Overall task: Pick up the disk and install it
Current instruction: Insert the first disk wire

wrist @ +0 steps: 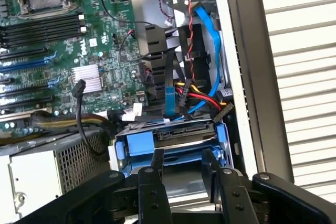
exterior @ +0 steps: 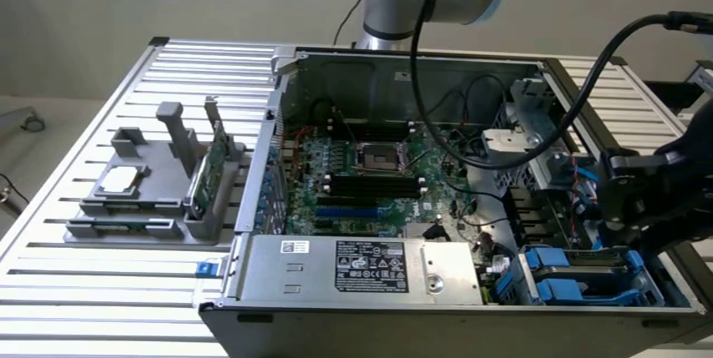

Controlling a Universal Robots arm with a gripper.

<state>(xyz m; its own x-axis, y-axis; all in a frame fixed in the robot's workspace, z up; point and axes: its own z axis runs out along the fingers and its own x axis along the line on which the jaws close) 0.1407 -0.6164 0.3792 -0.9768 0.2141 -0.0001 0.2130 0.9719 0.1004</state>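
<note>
In the open computer case point(exterior: 385, 83), rightward from the motherboard point(exterior: 368, 174) in the exterior view, the disk point(wrist: 185, 130) sat with its blue rails in the drive bay point(exterior: 652, 279) at the case's near corner, and the gripper point(wrist: 182, 156) hung just above it, fingers spread, pinching nothing.

Plastic-railed disk point(wrist: 186, 129), bare-metal case point(exterior: 368, 83)

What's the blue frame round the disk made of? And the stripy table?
The blue frame looks like plastic: even colour, soft sheen. The disk looks like grey metal, though little shows. The table is probably aluminium: pale, matte, ribbed slats.
</note>
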